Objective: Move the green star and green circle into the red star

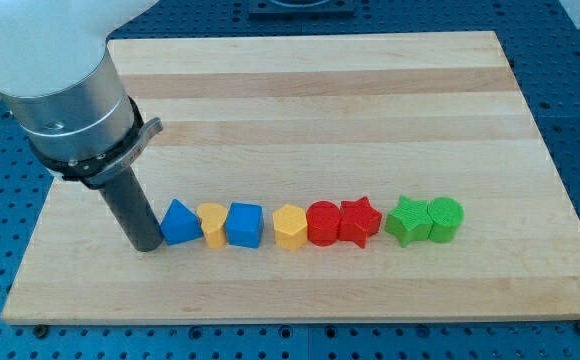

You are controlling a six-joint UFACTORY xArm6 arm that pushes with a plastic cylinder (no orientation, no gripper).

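Note:
The green star (406, 221) and the green circle (445, 219) sit side by side, touching, at the right end of a row of blocks. The red star (360, 221) lies just left of the green star, with a small gap between them. The red star touches a red circle (323, 222) on its left. My tip (147, 244) rests on the board at the far left end of the row, right beside the blue triangle (179, 222), far from the green blocks.
The row also holds a yellow block (212, 223), a blue cube (244, 224) and a yellow hexagon (289, 226). The wooden board (310, 90) ends close below the row. The arm's white and grey body (65, 100) hangs over the board's left side.

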